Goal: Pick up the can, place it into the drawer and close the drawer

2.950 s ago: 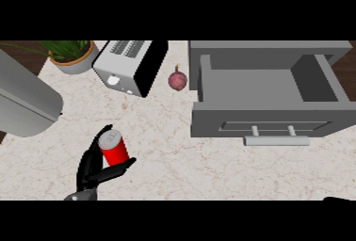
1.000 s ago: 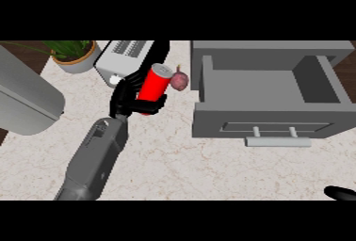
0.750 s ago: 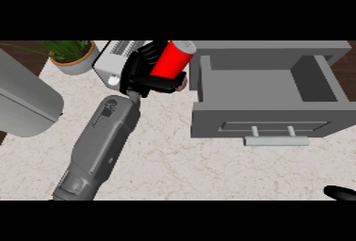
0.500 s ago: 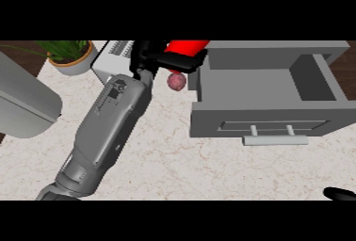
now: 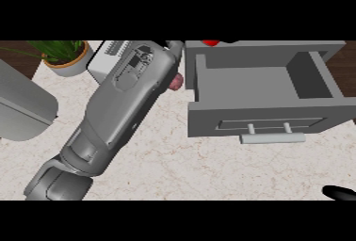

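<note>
Only a sliver of the red can (image 5: pixel 208 43) shows, at the view's top edge just above the back left corner of the open grey drawer (image 5: pixel 257 113). My left forearm stretches diagonally up the counter, and my left hand (image 5: pixel 170 44) is mostly cut off at the top; black bits of it flank the can, which it holds in the air. The drawer's inside shows nothing in it, and its bar handle (image 5: pixel 272 137) faces me. A black tip of my right hand (image 5: pixel 340 193) peeks in at the lower right corner.
A white toaster (image 5: pixel 110 55) and a potted plant (image 5: pixel 66 55) stand at the back left. A small pinkish vegetable (image 5: pixel 176 83) lies beside the drawer's left wall, partly under my forearm. A large rounded grey object (image 5: pixel 21 108) fills the left edge.
My left arm has carried the can from the counter's front up and to the right, to the drawer's back left corner. The can has slid nearly out of the top edge.
</note>
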You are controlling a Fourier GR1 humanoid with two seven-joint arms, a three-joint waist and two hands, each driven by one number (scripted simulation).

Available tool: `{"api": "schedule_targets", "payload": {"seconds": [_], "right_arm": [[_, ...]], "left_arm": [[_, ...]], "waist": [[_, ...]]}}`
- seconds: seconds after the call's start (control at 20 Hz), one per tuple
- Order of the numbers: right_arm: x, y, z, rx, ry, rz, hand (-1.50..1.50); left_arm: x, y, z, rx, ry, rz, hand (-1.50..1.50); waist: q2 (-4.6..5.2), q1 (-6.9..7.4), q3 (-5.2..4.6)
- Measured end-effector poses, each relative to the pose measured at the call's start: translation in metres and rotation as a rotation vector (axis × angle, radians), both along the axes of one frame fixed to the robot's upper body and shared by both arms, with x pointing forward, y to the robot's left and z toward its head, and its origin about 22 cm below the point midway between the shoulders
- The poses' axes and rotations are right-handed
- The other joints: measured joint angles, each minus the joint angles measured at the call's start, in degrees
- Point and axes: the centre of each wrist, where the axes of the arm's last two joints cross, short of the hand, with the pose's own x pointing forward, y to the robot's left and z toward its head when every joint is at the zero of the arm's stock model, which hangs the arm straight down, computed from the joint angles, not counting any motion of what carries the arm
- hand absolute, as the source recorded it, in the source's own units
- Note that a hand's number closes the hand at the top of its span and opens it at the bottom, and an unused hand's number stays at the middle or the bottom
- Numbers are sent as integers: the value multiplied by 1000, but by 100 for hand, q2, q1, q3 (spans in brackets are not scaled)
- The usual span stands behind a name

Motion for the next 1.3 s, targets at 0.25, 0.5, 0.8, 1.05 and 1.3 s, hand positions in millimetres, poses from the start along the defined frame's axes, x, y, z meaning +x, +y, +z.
{"api": "schedule_targets", "payload": {"seconds": [0.25,0.5,0.8,1.05,1.3], "right_arm": [[3,3,6,-4,-9,9,-150],[9,1,8,-5,-14,17,-150],[13,3,13,-5,-16,37,-150],[19,1,13,-17,-19,50,-150],[22,6,18,-23,-23,65,-150]], "left_arm": [[4,-20,18,36,19,-4,150],[7,-34,31,66,21,5,150],[10,-41,28,105,18,44,150],[11,-44,27,118,10,119,-150],[13,-45,29,114,3,180,-150]], "waist": [[21,-66,1],[49,-150,5],[70,-258,8],[100,-361,14],[119,-408,14]]}}
